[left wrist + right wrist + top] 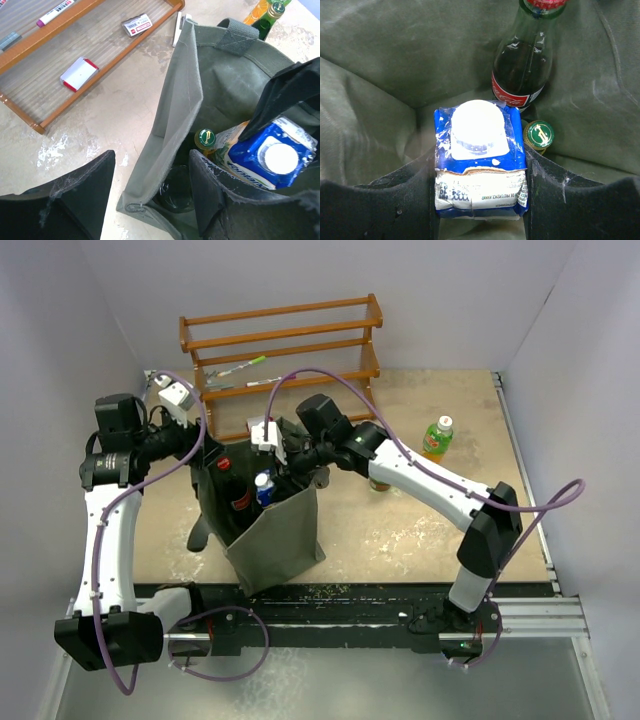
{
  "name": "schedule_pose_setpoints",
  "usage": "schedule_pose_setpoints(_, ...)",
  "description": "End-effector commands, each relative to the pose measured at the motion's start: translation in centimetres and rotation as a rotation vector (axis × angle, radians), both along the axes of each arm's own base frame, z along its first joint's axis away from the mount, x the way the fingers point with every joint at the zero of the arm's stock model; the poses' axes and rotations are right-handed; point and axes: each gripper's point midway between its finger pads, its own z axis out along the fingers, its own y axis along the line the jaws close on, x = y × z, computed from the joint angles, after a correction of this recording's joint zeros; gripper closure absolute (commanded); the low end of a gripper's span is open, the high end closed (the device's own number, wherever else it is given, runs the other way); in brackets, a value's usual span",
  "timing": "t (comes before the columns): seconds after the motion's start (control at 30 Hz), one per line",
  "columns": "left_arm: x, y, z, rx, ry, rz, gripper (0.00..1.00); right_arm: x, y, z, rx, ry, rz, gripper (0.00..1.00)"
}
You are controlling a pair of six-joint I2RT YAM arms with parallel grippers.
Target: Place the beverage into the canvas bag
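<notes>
Right wrist view: the right gripper (480, 180) is clenched on a blue-and-white carton (480, 165), one finger pressed to each side of it. The carton stands upright, its white cap facing up toward the camera and its long axis running straight down into the bag (380, 65). It is already inside the bag's mouth, with cloth walls all round it. How far its base is from the bag's floor cannot be told, since the carton hides what is under it. Just beyond it stands a green-capped bottle (539, 135), almost touching the carton's far corner, and behind that a taller cola bottle (520, 70) against the back wall. The way ahead looks to be straight down along the carton's own axis, keeping to the near side of those two bottles. In the left wrist view the left gripper (150, 170) is partly open astride the bag's side wall, not pinching it. The top view shows a green bottle (437, 436) standing well apart on the table (400, 530).
</notes>
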Motion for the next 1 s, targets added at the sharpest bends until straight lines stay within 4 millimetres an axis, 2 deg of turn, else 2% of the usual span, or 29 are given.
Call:
schedule_pose_setpoints(0.0, -0.5, -0.5, 0.7, 0.008, -0.058, -0.043, 0.36, 2.7, 1.7, 3.6, 0.094, -0.167, 0.002, 0.71)
schedule_pose_setpoints(0.13, -0.6, -0.6, 0.8, 0.009, -0.061, -0.045, 0.36, 2.8, 1.8, 2.6, 0.070, -0.153, 0.007, 0.68)
schedule_pose_setpoints(0.3, -0.6, -0.6, 0.7, 0.012, -0.064, -0.048, 0.36, 2.8, 1.5, 2.4, 0.060, -0.164, 0.012, 0.65)
schedule_pose_setpoints(0.47, -0.6, -0.6, 0.6, 0.017, -0.065, -0.049, 0.36, 2.7, 1.2, 3.1, 0.058, -0.185, 0.014, 0.61)
schedule_pose_setpoints(0.8, -0.8, -0.4, 0.5, 0.031, -0.072, -0.046, 0.36, 3.5, -0.1, 5.9, 0.051, -0.274, -0.047, 0.52)
schedule_pose_setpoints(0.97, -0.9, -0.4, 0.5, 0.036, -0.076, -0.045, 0.36, 3.8, -0.9, 5.9, 0.025, -0.294, -0.076, 0.48)
